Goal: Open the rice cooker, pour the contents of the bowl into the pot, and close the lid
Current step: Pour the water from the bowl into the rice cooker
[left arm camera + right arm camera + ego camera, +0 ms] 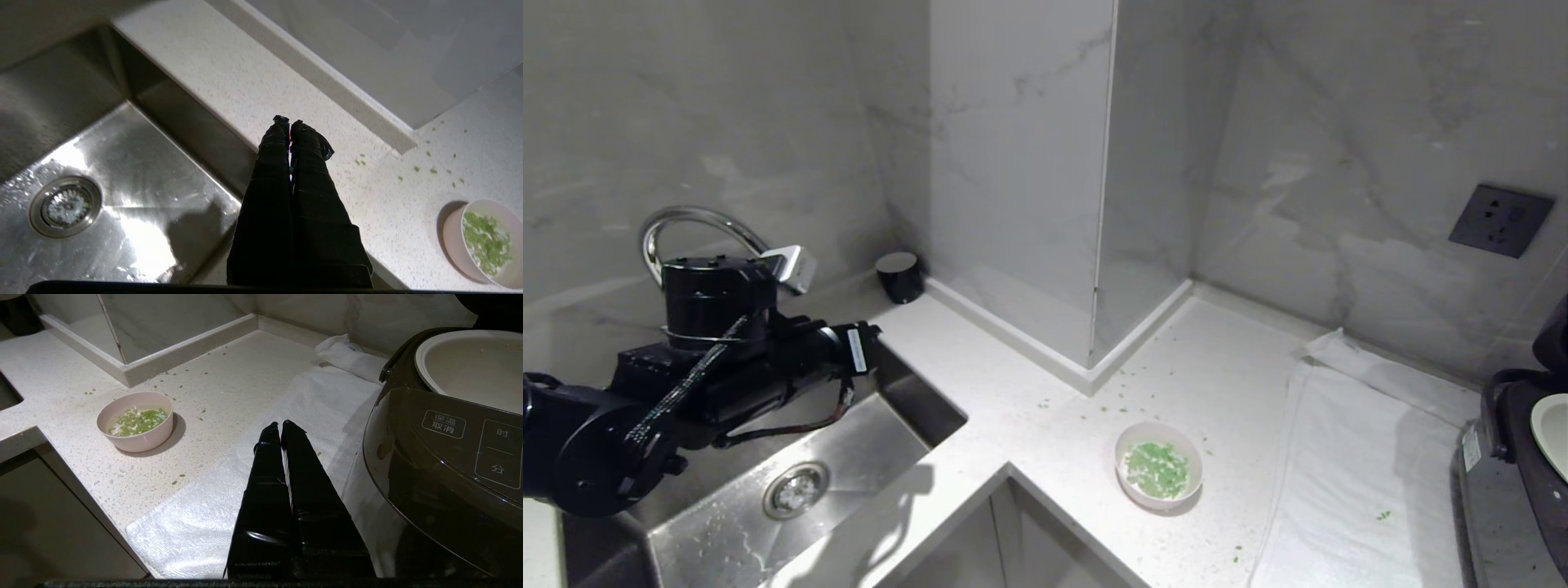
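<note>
— Rice cooker (445, 457) first: where does it sit?
— At the far right of the counter (1029, 384), on a white towel (1347, 457). Its cream pot (474, 367) is uncovered, and the front button panel faces the right gripper (281, 424), which hangs just left of it over the towel, fingers pressed together on nothing.
— And the sink (792, 490)?
— On the left, steel, with a drain and a curved tap behind it. The left arm reaches over it; the left gripper (289, 121) hangs at the sink's right edge, clenched and empty.
— Where's the bowl (1158, 475) from there?
— Well apart, to the right of the left gripper, near the counter's front edge. It stands upright between sink and towel, closer to the towel, touched by neither gripper.
— What's inside?
— Chopped green bits (1158, 469). More of them lie scattered on the counter around it, and one speck on the towel.
</note>
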You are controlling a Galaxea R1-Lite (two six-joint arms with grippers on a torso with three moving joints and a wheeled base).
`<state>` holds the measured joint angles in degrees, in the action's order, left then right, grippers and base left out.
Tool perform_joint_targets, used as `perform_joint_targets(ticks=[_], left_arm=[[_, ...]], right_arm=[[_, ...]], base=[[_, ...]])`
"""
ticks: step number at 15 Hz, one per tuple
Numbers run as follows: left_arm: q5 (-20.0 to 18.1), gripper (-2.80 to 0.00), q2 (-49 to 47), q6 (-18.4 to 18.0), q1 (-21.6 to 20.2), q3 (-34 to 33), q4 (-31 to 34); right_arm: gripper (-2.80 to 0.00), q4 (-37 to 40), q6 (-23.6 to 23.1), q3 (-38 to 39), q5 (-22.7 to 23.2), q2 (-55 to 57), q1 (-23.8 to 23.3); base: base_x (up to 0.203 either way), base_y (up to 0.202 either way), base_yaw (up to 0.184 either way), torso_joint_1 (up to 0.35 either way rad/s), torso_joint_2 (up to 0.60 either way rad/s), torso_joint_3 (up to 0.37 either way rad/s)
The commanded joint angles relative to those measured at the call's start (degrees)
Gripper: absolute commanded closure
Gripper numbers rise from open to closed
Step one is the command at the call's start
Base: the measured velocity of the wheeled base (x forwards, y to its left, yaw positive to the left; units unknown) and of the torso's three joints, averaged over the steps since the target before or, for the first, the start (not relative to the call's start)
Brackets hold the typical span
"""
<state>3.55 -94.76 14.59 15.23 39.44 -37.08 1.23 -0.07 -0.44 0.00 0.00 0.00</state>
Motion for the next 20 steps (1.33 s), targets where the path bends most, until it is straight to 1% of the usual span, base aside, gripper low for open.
perform_joint_targets(ticks=[1, 6, 10, 13, 15, 17, 18, 19, 20], left_arm=[[0.9, 0.00, 4.7, -0.1, 0.4, -2.9, -1.8], [1.3, 0.00, 12.5, -0.4, 0.8, -7.7, -2.1], [1.3, 0.00, 23.4, -2.3, 1.2, -14.5, -2.1], [1.3, 0.00, 33.0, -6.5, 1.3, -19.9, -2.0], [1.2, 0.00, 38.9, -8.6, 1.2, -23.5, -1.8], [1.5, 0.00, 44.3, -10.9, 0.8, -25.5, -1.5], [2.7, 0.00, 47.4, -12.3, 0.4, -25.9, -0.9], [5.2, 0.00, 50.6, -13.5, -1.2, -26.1, 1.3], [7.8, 0.00, 53.5, -14.2, -4.9, -26.1, 4.5]], right_arm=[[0.00, 0.0, 0.0, 0.0, 0.0, 0.0, 0.0], [0.00, 0.0, 0.1, 0.0, 0.0, 0.0, 0.0], [0.00, 0.0, 0.0, 0.0, 0.0, 0.0, 0.0], [0.00, 0.0, 0.1, 0.0, 0.0, 0.0, 0.0], [0.00, 0.0, 0.0, 0.0, 0.0, 0.0, 0.0], [0.00, 0.0, 0.0, 0.0, 0.0, 0.0, 0.0], [0.00, 0.0, 0.1, 0.0, 0.0, 0.0, 0.0], [0.00, 0.0, 0.0, 0.0, 0.0, 0.0, 0.0], [0.00, 0.0, 0.1, 0.0, 0.0, 0.0, 0.0]], base=[[0.000, 0.000, 0.000, 0.000, 0.00, 0.000], [0.000, 0.000, 0.000, 0.000, 0.00, 0.000], [0.000, 0.000, 0.000, 0.000, 0.00, 0.000], [0.000, 0.000, 0.000, 0.000, 0.00, 0.000], [0.000, 0.000, 0.000, 0.000, 0.00, 0.000], [0.000, 0.000, 0.000, 0.000, 0.00, 0.000], [0.000, 0.000, 0.000, 0.000, 0.00, 0.000], [0.000, 0.000, 0.000, 0.000, 0.00, 0.000], [0.000, 0.000, 0.000, 0.000, 0.00, 0.000]])
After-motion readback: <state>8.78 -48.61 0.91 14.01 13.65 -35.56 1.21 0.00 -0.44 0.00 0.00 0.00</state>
